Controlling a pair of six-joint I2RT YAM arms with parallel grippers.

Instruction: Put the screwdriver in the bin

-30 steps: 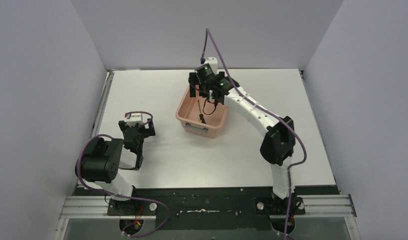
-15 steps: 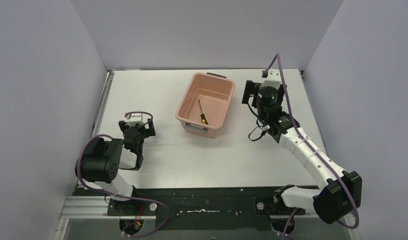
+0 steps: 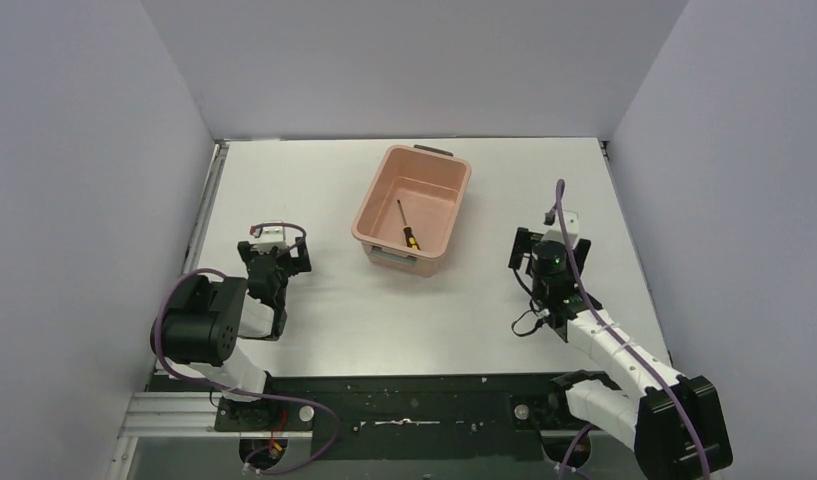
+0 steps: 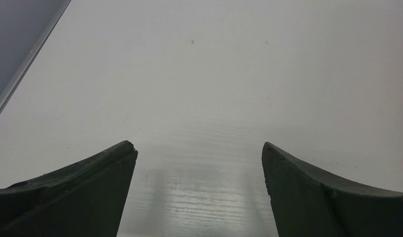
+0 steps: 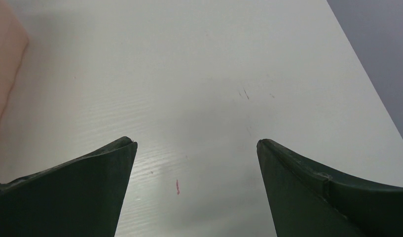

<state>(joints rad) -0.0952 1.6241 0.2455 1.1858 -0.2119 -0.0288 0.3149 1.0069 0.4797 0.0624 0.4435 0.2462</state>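
— How do our fingers stand?
— We see the right gripper (image 5: 196, 143) spread wide, grasping nothing, with white table (image 5: 199, 74) showing between its fingers. The left gripper (image 4: 198, 145) is parted just as wide over the same surface.
— And the screwdriver?
— We find the screwdriver (image 3: 406, 224) lying on the floor of the bin (image 3: 368, 200), handle toward 5 o'clock, tip toward 11.
— What edges do we have around us?
— From the right wrist, a bin corner sits at 10 o'clock and the table's edge runs off at 2. From the left wrist, the rail (image 4: 27, 66) crosses at 10 o'clock. From above, the right gripper stands at 4 o'clock of the bin, the left at 8, both well apart from it.
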